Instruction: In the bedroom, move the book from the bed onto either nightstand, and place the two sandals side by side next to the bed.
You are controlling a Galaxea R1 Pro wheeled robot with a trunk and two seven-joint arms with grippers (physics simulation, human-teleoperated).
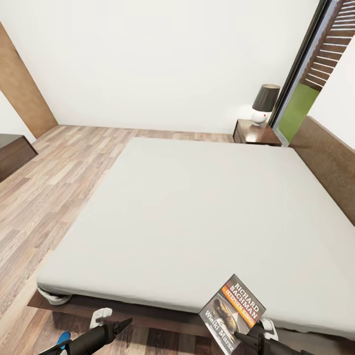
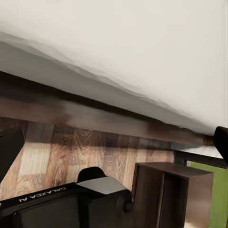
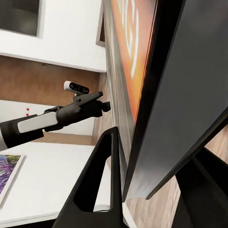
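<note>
Your left gripper (image 1: pixel 123 323) hangs low by the bed's (image 1: pixel 197 212) near edge, its fingers seemingly close together and holding nothing, with a blue sandal (image 1: pixel 62 339) just beside the arm on the plank floor (image 1: pixel 54 182). Your right gripper (image 1: pixel 242 337) is clamped on the book (image 1: pixel 231 308), lifted and tilted over the mattress's near edge. The nightstand (image 1: pixel 256 133) stands far off with a lamp (image 1: pixel 265 103).

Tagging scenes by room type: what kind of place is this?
Most likely a bedroom: a large low bed with a headboard, and a nightstand beside it carrying a lamp.
</note>
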